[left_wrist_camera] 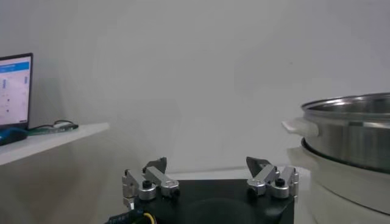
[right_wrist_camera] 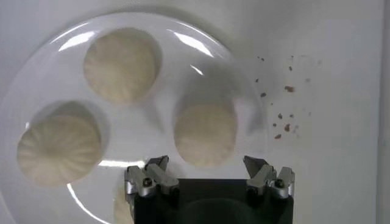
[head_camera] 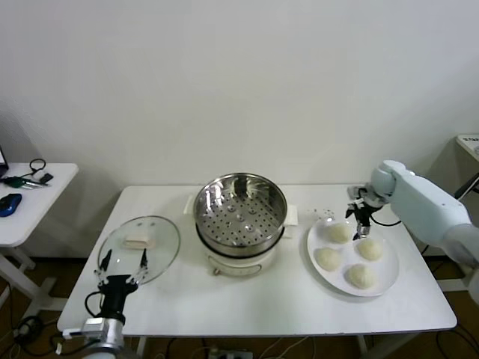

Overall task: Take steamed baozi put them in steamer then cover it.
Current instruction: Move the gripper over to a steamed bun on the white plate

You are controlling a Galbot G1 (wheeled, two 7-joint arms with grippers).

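Note:
Four off-white baozi lie on a white plate (head_camera: 347,254) at the right. My right gripper (head_camera: 361,218) is open and empty, low over the plate's far edge beside the far-left baozi (head_camera: 338,232). In the right wrist view that baozi (right_wrist_camera: 205,134) lies just ahead of my open gripper (right_wrist_camera: 207,164), with three more baozi (right_wrist_camera: 120,66) (right_wrist_camera: 59,149) on the plate (right_wrist_camera: 146,119). The steel steamer (head_camera: 239,212) stands empty at the table's middle. The glass cover (head_camera: 153,258) lies flat to its left. My left gripper (head_camera: 123,260) is open at the cover's near edge; in its wrist view the gripper (left_wrist_camera: 207,165) is empty, with the steamer (left_wrist_camera: 353,131) at the right edge.
A white side table (head_camera: 34,196) with a blue mouse (head_camera: 9,203) and cables stands left of the main table. Brown crumbs (right_wrist_camera: 283,115) dot the table by the plate. A laptop screen (left_wrist_camera: 13,91) shows in the left wrist view.

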